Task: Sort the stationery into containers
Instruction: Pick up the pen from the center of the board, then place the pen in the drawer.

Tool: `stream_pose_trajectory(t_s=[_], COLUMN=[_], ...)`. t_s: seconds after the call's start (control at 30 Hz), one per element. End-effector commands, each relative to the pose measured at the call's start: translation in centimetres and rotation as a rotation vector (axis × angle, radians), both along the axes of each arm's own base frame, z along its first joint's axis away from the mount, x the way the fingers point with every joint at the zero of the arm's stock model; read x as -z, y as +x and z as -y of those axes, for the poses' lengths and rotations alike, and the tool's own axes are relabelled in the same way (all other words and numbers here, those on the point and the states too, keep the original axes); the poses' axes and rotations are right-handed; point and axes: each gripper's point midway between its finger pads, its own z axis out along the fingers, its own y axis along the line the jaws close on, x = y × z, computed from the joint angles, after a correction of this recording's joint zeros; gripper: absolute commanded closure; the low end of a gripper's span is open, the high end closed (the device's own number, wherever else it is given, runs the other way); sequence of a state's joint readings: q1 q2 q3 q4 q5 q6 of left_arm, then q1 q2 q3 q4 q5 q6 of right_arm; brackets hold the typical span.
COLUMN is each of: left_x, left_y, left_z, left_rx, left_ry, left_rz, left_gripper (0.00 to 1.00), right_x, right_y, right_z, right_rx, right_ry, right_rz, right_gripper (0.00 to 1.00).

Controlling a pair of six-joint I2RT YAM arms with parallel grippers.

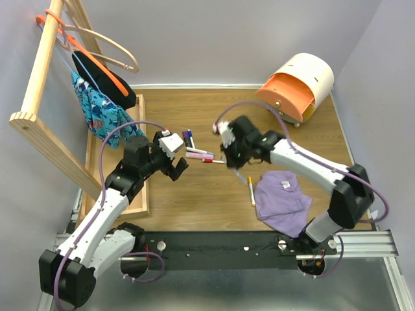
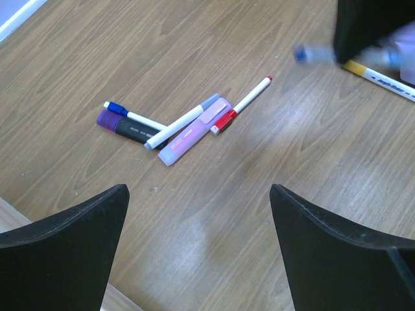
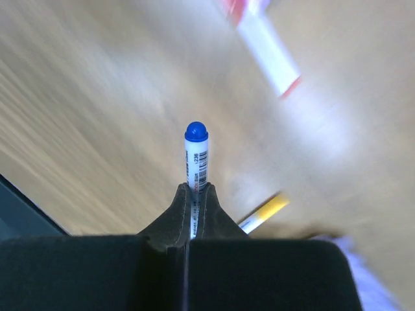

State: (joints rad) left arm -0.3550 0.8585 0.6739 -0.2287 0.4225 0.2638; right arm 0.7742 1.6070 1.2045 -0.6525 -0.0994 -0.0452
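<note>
1. Top view: the right gripper (image 1: 228, 159) sits mid-frame, left of the purple cloth (image 1: 282, 201). The drawer unit (image 1: 299, 83) lies upper right, and its orange drawer (image 1: 284, 94) looks open. We judge the carry should run up and right.
2. Left wrist view: the left gripper (image 2: 198, 249) stands wide and holds nothing. The loose pens (image 2: 178, 123) and pink bar (image 2: 194, 131) lie centre-frame.
3. Right wrist view: the jaws are clamped on a blue-capped pen (image 3: 196, 159), tail end sticking out past the fingertips. We advise a slow, level lift, since the thin barrel could slip.
</note>
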Motion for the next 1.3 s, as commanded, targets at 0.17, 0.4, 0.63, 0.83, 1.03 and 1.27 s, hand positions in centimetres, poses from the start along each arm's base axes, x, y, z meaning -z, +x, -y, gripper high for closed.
stream_pose_trajectory(t_s=[0.17, 0.4, 0.63, 0.83, 1.03, 1.27], left_x=[-1.7, -1.9, -1.9, -2.1, -2.2, -1.8], left_y=[0.9, 1.3, 1.3, 1.6, 1.6, 1.5], left_z=[3.8, 5.1, 5.0, 5.1, 5.1, 5.0], left_rx=[0.146, 0.159, 0.154, 0.154, 0.15, 0.147], left_ry=[0.001, -0.026, -0.024, -0.024, -0.024, -0.02], left_rz=[0.046, 0.046, 0.047, 0.051, 0.05, 0.045], left_gripper=[0.01, 0.01, 0.01, 0.01, 0.01, 0.01], right_x=[-20.9, -26.5, -28.3, -27.9, -23.3, -19.4], right_y=[13.3, 20.9, 26.9, 29.7, 29.9, 29.2], right_z=[2.2, 8.3, 15.7, 18.4, 19.3, 20.1], right_rx=[0.045, 0.163, 0.261, 0.299, 0.271, 0.276], right_ry=[0.175, 0.067, -0.082, -0.129, -0.223, -0.275], right_rz=[0.604, 0.789, 0.895, 0.876, 0.777, 0.667], right_gripper=[0.99, 0.99, 1.0, 1.0, 0.99, 0.85])
